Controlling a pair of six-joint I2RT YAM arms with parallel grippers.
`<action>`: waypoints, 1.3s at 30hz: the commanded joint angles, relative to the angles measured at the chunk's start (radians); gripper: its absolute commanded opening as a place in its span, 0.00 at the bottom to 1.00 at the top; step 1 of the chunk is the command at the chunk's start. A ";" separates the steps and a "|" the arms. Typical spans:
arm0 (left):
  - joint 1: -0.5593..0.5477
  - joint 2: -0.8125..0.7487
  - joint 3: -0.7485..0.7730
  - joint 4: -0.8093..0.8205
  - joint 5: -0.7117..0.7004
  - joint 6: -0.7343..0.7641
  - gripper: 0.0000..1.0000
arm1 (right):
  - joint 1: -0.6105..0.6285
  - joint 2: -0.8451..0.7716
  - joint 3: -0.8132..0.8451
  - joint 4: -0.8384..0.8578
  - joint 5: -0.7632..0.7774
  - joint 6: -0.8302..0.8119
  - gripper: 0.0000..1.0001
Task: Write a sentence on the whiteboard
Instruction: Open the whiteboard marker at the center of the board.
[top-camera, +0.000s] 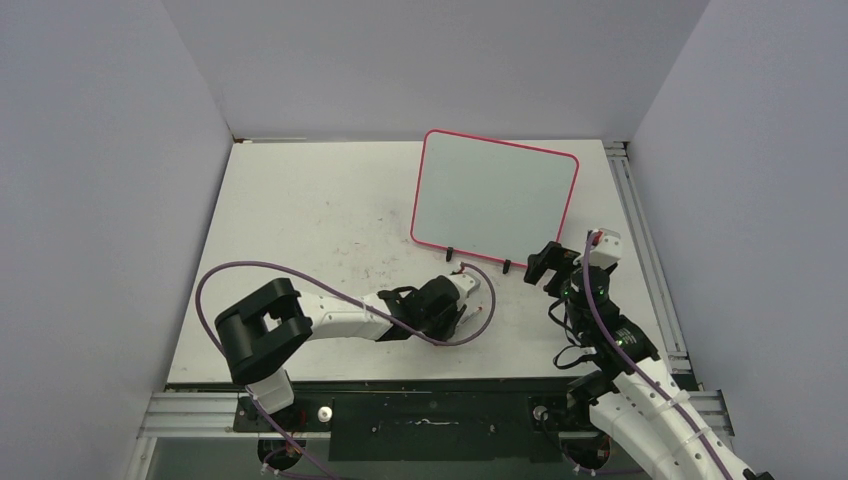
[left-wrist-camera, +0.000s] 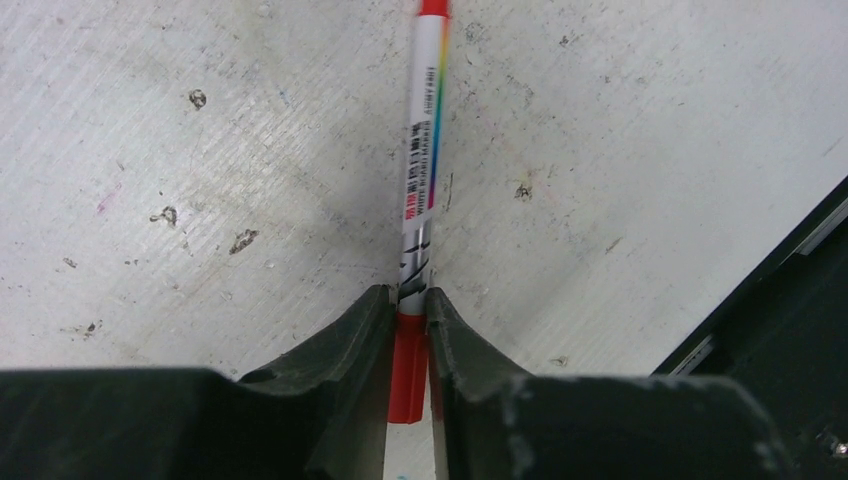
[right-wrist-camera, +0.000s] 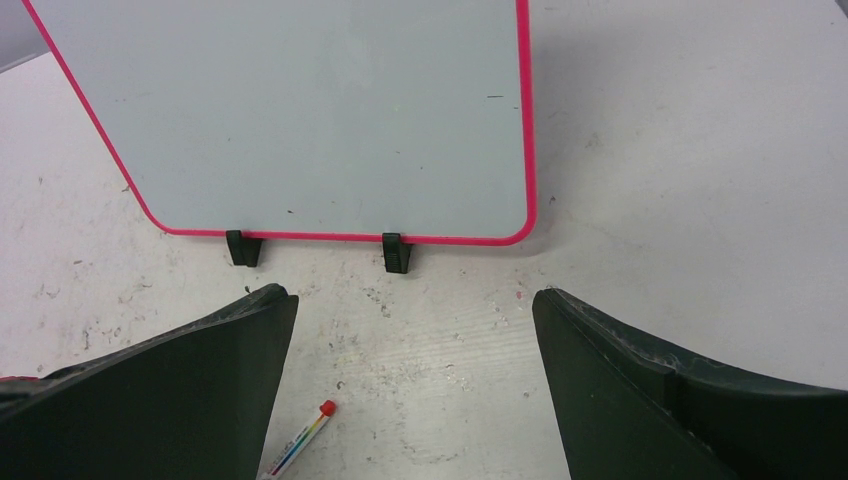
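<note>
- Clearly, the writing has not begun: the whiteboard (top-camera: 495, 195), in the upper centre-right of the top view, is blank, with no words on it.
- It rests on the worktop (top-camera: 300, 220), and its two black clip feet (right-wrist-camera: 243, 248) sit at its lower edge. In the right wrist view its surface is clean apart from a few tiny specks.
- One step looks done: the left tool (left-wrist-camera: 408, 330) is closed on a marker (left-wrist-camera: 425, 150) and grips it near one red end. The white barrel with its rainbow stripe points to the top of the left wrist view.
- The marker is low, on the worktop or just above it; I cannot tell which. I also cannot tell whether its cap is on.
- The right tool (right-wrist-camera: 412, 300) is wide open and holds nothing. It hangs just below the lower right corner of the board.
- What is left, in my judgement, is to carry the marker to the board and write the whole sentence.
- No container shows in any view.
</note>
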 joint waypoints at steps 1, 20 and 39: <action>-0.005 -0.029 0.018 -0.042 -0.052 -0.063 0.25 | -0.007 -0.010 0.059 0.007 0.032 -0.024 0.92; 0.020 -0.076 0.227 -0.414 0.096 0.197 0.61 | -0.007 0.008 0.108 -0.030 -0.006 -0.030 0.93; 0.008 -0.011 0.141 -0.295 0.108 0.110 0.47 | -0.007 0.010 0.104 -0.044 -0.004 -0.022 0.93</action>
